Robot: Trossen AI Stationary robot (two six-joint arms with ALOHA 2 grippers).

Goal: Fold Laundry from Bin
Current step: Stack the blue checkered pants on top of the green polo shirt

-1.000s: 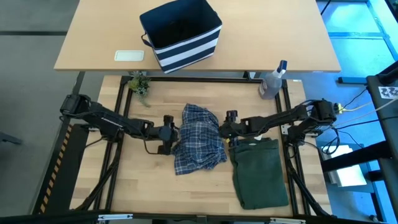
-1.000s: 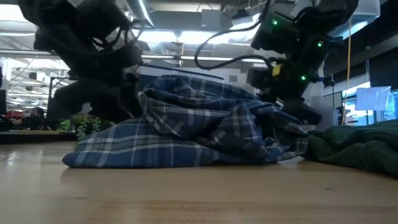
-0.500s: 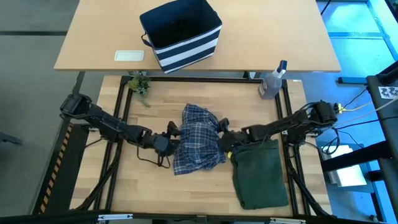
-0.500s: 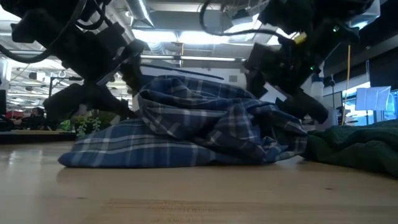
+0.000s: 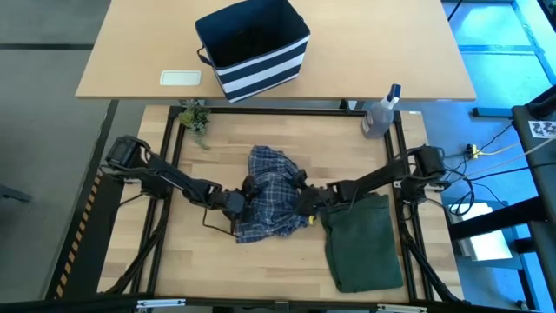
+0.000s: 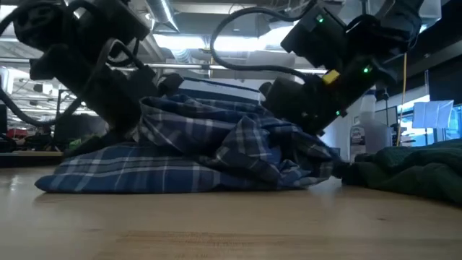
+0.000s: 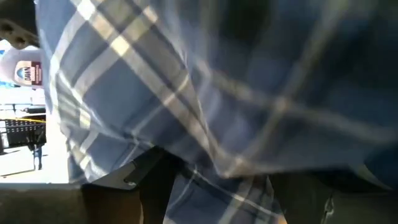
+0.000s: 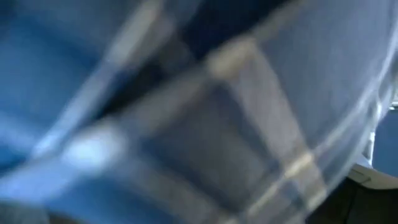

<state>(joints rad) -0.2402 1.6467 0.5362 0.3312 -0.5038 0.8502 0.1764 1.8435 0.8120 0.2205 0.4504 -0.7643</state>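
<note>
Legible text: almost none. Left wrist view: spray bottle point(image 7: 23, 73) label carries a word reading roughly "DAWN", too small to confirm. High view: black-and-white square-pattern marker point(image 5: 545, 129) on equipment right of the desk; no characters readable. Nothing else.

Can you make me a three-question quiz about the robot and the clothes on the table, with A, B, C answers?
1. Where is the green garment?
A. inside the bin
B. on the table beside the plaid shirt
C. on the floor

2. What colour are the bin's stripes?
A. white
B. red
C. yellow

3. How does the plaid shirt lie?
A. neatly folded
B. hanging from a hook
C. crumpled in a heap

Answers:
1. B, the high view shows it flat on the table next to the shirt.
2. A, white bands run round the navy bin.
3. C, the low view shows it bunched up, with the left gripper and right gripper pressed against its two sides.
</note>
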